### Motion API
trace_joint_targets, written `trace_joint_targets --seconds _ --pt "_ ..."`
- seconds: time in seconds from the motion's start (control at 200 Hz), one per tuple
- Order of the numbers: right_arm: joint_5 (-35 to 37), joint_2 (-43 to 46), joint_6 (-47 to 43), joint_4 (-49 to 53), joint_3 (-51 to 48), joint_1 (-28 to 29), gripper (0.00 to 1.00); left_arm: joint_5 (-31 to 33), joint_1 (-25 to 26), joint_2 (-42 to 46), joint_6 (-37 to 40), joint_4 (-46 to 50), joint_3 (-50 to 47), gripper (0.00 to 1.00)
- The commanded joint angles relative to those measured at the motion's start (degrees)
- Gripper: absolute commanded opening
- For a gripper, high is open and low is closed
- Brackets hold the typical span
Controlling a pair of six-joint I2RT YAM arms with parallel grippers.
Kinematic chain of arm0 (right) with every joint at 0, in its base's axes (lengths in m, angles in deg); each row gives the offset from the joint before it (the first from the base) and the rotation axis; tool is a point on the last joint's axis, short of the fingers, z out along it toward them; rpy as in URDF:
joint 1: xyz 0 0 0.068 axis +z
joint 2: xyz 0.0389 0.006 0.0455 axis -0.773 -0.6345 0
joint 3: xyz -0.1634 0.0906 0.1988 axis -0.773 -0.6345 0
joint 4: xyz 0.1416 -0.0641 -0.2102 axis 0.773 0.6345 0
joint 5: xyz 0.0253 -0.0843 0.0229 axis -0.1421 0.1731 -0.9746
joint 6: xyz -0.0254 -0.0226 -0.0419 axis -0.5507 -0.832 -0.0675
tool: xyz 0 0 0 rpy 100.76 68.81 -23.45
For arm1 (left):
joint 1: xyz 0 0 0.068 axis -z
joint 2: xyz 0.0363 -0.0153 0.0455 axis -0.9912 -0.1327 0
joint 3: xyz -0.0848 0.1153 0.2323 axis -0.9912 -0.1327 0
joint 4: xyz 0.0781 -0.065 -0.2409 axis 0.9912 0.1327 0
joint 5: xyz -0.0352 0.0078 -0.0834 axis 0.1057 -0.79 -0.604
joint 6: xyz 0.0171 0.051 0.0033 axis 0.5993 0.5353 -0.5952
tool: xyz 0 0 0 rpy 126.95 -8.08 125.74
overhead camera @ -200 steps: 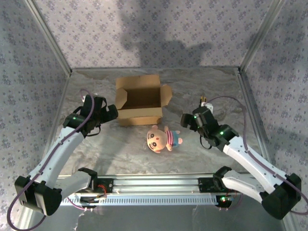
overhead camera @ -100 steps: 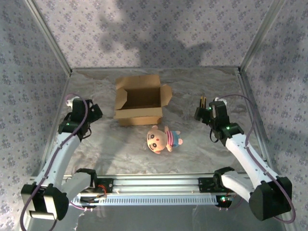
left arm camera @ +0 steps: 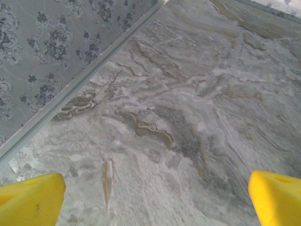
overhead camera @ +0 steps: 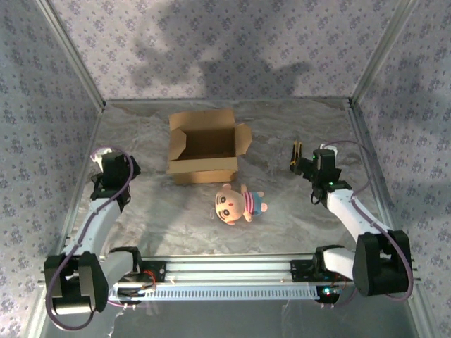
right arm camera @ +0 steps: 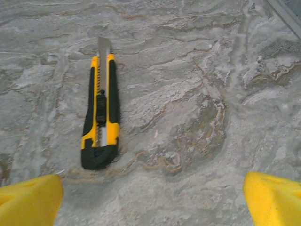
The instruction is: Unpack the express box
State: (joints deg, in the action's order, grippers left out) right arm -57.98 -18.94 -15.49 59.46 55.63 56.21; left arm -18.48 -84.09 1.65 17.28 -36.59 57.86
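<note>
Toward the upper centre of the overhead view, the express box (overhead camera: 203, 151) sits on the marbled table (overhead camera: 296, 120) with its top flaps folded outward and bare brown cardboard showing inside. Just below it, slightly to the right and apart from it, a pink-and-cream plush doll (overhead camera: 239, 203) lies on the table, head to the left and striped body to the right.

At the left edge of that view, the left arm is drawn back near the patterned wall (overhead camera: 42, 127), well apart from the box. From its wrist camera, the left gripper (left arm camera: 154, 200) has its yellow fingers in the two bottom corners, spread wide, with nothing between them but tabletop; a metal rail runs diagonally across the upper left.

On the right of the overhead view, the right arm is also well clear of the box. Its wrist camera shows the right gripper (right arm camera: 151, 200) fully spread and holding nothing. A yellow-and-black utility knife (right arm camera: 100, 117) lies flat on the table at centre left, blade toward the top, just above the left-hand fingertip and not touching it.
</note>
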Motion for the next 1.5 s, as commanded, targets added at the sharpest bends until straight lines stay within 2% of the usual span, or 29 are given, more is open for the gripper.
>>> trace_joint_targets --seconds 0.0,0.13,0.25,0.405,0.495,0.615,0.7,0.835,1.044,1.154,1.364,1.494 --pt "0.01 -0.77 -4.31 -5.62 -0.02 -0.76 1.00 -0.28 -1.64 -1.54 3.09 -12.42 -3.37 1.00" --pt "2.82 -1.14 -8.30 -10.41 -1.79 -1.23 1.00 -2.32 -1.82 -4.49 4.79 -21.99 -6.98 1.00" --pt "4.22 -2.60 -8.51 -15.43 -4.33 -2.79 1.00 -4.40 -1.84 -7.05 7.21 -27.87 -8.40 1.00" --pt "5.73 -7.13 -10.75 -24.88 -6.92 -2.59 1.00 -4.29 -2.31 -10.13 9.34 -36.36 -11.16 1.00" --pt "4.80 -10.59 -12.47 -30.71 -7.67 -2.58 1.00 -6.26 -2.80 -12.05 9.52 -40.10 -12.53 1.00" --pt "4.49 -13.48 -14.67 -29.61 -5.13 -2.38 1.00 -10.43 -3.53 -15.76 9.71 -45.10 -13.34 1.00" --pt "3.88 -13.81 -16.69 -33.50 -6.25 -2.66 1.00 -11.50 -3.63 -17.56 10.35 -47.32 -13.53 1.00" --pt "-2.24 -17.14 -17.33 -42.76 -9.51 -5.68 1.00 -12.37 -3.64 -19.94 10.99 -54.67 -15.87 1.00" --pt "-4.67 -17.50 -17.56 -44.28 -10.38 -6.28 1.00 -16.29 -3.63 -20.52 12.66 -52.92 -14.40 1.00" --pt "-7.01 -19.21 -18.30 -48.68 -12.10 -6.55 1.00 -18.30 -3.60 -20.97 13.47 -51.74 -13.49 1.00" --pt "-7.39 -19.21 -18.33 -48.41 -12.07 -6.64 1.00 -23.12 -3.26 -22.99 15.93 -49.32 -10.94 1.00" --pt "-7.37 -19.22 -18.33 -48.40 -12.07 -6.64 1.00 -23.49 -1.96 -28.77 17.29 -57.83 -11.99 1.00"
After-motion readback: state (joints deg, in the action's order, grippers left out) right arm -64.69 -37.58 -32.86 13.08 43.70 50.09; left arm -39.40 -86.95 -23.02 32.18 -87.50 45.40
